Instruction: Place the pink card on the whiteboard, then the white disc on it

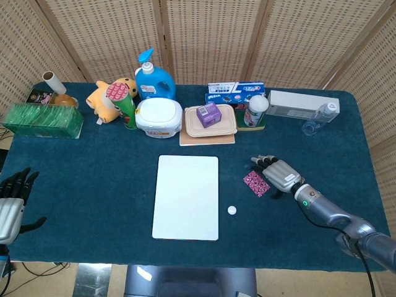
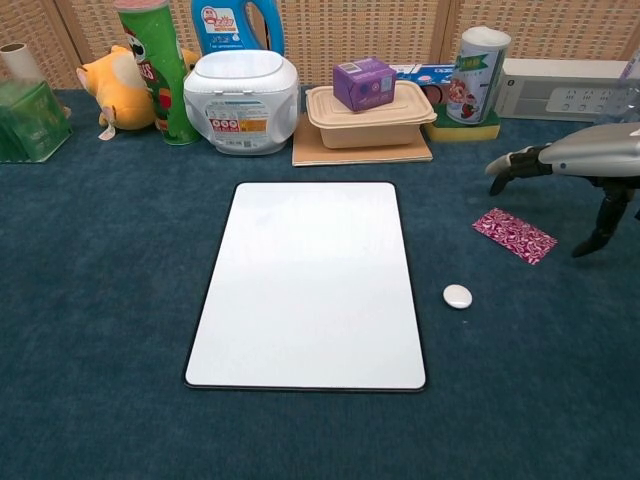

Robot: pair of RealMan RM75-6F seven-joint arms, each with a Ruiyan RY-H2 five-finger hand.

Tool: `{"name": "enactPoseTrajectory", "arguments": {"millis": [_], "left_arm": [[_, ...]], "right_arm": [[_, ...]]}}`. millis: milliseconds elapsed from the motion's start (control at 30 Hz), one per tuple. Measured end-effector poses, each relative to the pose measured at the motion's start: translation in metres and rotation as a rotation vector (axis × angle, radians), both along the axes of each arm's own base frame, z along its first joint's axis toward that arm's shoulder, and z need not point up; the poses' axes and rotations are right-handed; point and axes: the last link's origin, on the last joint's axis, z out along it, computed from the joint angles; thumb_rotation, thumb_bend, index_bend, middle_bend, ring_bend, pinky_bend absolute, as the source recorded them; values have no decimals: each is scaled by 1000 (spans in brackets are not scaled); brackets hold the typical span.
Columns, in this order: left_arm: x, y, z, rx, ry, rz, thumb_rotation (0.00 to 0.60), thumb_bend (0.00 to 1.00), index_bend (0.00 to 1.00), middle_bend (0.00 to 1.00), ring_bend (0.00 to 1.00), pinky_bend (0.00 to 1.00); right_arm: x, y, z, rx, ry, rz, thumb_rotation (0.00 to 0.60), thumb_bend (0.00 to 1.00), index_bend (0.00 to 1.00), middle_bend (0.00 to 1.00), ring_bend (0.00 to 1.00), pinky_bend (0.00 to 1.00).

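The pink patterned card (image 1: 255,183) (image 2: 514,235) lies flat on the blue cloth, right of the whiteboard (image 1: 186,196) (image 2: 308,283). The small white disc (image 1: 231,210) (image 2: 457,295) sits between the card and the board's right edge. My right hand (image 1: 276,173) (image 2: 585,160) hovers open just right of and above the card, fingers stretched toward the left, thumb hanging down, holding nothing. My left hand (image 1: 10,207) hovers open at the table's near left edge, far from everything; the chest view does not show it.
Along the back stand a green box (image 1: 42,120), plush toy (image 1: 105,98), green can (image 1: 124,102), blue bottle (image 1: 153,77), white tub (image 1: 159,116), beige container with a purple box (image 1: 210,119), a cup (image 1: 255,110), a white box (image 1: 302,103) and a clear bottle (image 1: 318,117).
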Motion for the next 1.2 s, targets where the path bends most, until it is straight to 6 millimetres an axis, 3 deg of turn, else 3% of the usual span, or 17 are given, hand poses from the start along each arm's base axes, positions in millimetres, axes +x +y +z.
{"name": "enactPoseTrajectory", "arguments": {"millis": [1200], "left_arm": [[1, -1, -4, -5, 12, 3, 600, 82, 0, 0, 0, 75]], "right_arm": [[6, -12, -23, 23, -29, 8, 600, 113, 172, 56, 26, 151]]}}
